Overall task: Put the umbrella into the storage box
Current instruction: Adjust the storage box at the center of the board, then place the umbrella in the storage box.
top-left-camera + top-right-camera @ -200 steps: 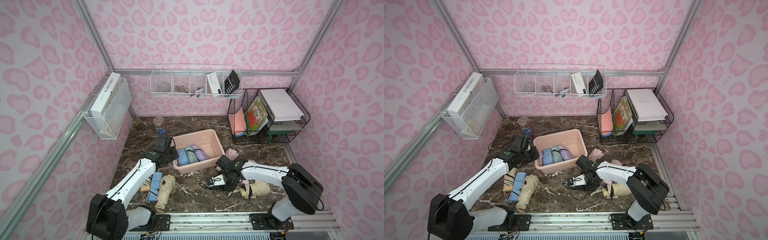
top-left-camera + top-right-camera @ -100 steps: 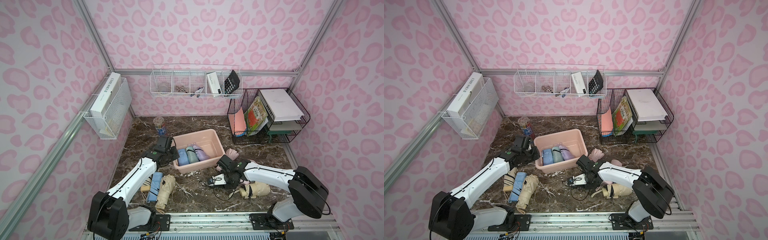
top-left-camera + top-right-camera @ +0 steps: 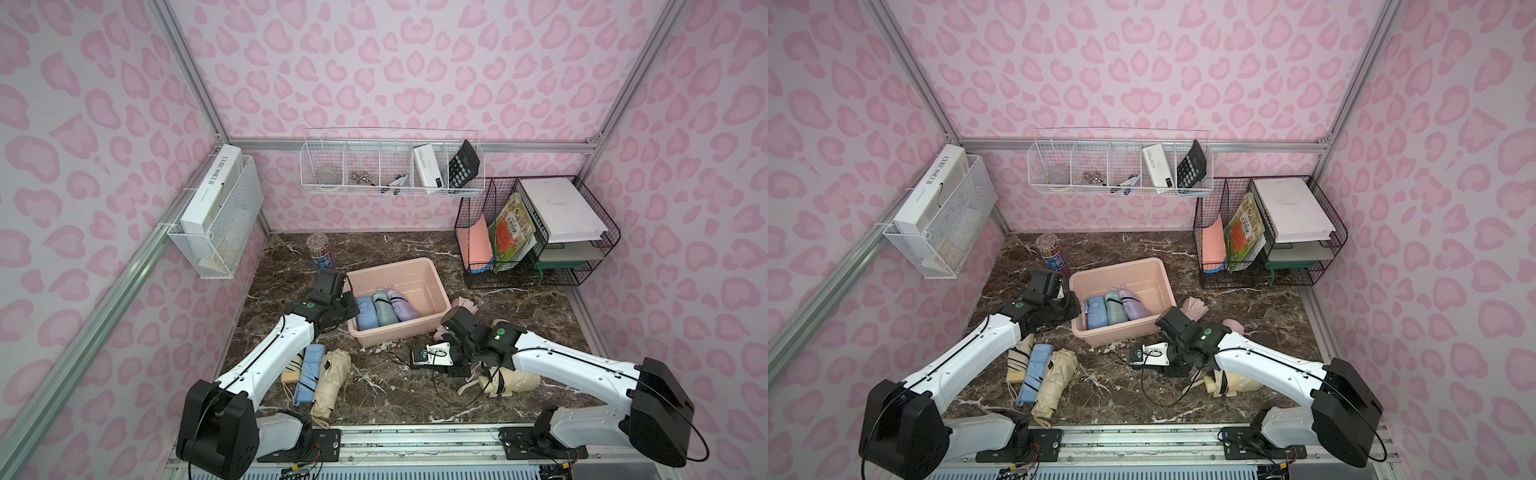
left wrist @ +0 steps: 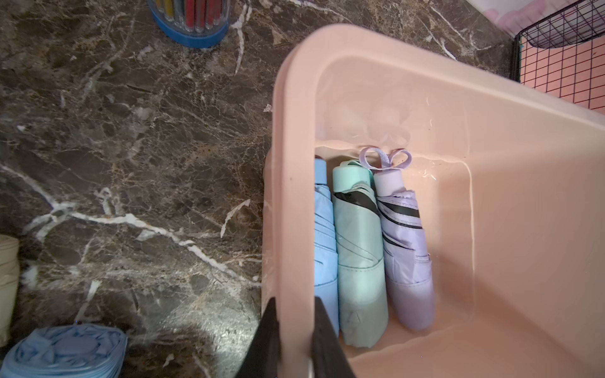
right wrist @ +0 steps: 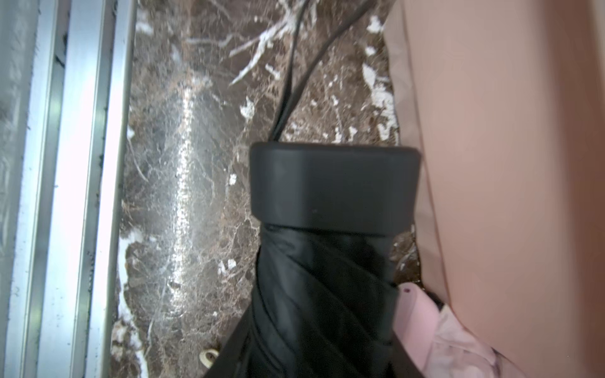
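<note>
The peach-pink storage box (image 3: 399, 337) (image 3: 1113, 338) stands mid-table and holds a blue umbrella (image 3: 368, 318), a mint one (image 4: 358, 248) and a lilac one (image 4: 406, 248) side by side. My left gripper (image 4: 296, 330) (image 3: 351, 309) is shut on the box's left rim, one finger outside and one inside. My right gripper (image 3: 446, 361) (image 5: 314, 360) sits low in front of the box, shut on a black folded umbrella (image 5: 327, 278). That umbrella's black handle (image 5: 334, 186) and cord point away from the wrist, beside the box wall (image 5: 507, 163).
Blue (image 3: 309, 374), beige (image 3: 330, 382) and cream umbrellas lie at the front left. A beige umbrella (image 3: 511, 382) and pink ones (image 3: 465, 303) lie near the right arm. A pencil tub (image 3: 320, 253) stands behind the box and a black wire rack (image 3: 536, 232) at the back right.
The right gripper has closed on the black umbrella and the left gripper has tightened on the box rim. The left arm has hardly shifted, but the right gripper has risen.
</note>
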You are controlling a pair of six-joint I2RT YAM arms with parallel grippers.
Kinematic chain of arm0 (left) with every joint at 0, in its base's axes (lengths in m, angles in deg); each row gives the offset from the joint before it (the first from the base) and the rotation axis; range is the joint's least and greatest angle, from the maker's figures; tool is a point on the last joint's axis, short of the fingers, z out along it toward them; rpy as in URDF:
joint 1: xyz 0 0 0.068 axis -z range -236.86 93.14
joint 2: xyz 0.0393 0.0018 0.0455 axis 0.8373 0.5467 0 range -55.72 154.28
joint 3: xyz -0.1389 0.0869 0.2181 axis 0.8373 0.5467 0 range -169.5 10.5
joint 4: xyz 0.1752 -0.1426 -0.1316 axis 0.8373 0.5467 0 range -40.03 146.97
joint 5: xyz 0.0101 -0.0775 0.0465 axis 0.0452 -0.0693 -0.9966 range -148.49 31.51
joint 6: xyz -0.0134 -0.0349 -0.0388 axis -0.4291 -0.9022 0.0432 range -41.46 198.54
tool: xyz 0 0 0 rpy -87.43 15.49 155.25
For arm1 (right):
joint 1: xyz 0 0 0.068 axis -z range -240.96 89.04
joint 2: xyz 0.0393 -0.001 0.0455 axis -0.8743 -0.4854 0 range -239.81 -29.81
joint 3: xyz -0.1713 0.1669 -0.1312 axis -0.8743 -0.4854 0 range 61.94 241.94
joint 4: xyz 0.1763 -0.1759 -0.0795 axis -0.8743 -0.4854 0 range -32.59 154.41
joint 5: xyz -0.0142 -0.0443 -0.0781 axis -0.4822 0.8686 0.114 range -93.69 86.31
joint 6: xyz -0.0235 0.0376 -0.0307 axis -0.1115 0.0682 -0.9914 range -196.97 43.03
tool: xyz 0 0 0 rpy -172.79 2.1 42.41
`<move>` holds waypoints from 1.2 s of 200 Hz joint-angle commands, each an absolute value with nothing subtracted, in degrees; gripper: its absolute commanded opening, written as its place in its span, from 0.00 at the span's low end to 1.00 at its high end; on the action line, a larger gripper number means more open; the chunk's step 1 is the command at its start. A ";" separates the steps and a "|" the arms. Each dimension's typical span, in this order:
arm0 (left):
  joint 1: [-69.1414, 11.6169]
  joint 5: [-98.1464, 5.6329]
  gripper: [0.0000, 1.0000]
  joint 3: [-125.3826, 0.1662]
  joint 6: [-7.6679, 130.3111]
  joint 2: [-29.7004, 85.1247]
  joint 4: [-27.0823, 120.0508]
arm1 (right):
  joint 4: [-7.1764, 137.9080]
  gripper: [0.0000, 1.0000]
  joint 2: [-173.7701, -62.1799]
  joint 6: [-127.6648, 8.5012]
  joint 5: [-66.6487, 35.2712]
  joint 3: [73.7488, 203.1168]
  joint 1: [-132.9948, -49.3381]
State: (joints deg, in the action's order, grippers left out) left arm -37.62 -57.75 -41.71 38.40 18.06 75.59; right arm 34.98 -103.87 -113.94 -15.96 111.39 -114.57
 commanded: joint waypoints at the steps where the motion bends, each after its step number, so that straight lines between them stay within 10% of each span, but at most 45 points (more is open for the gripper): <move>1: -37.60 -55.50 0.03 -41.97 39.08 18.46 75.73 | 40.94 0.32 -102.06 -107.18 -18.90 112.89 -114.55; 100: -37.60 -57.69 0.00 -42.67 41.29 17.55 77.54 | 61.17 0.13 -107.30 -72.33 -19.37 123.34 -109.04; 240: -37.54 -57.34 0.00 -43.71 41.22 18.35 79.26 | 30.92 0.07 -138.69 -51.04 10.64 157.75 -111.03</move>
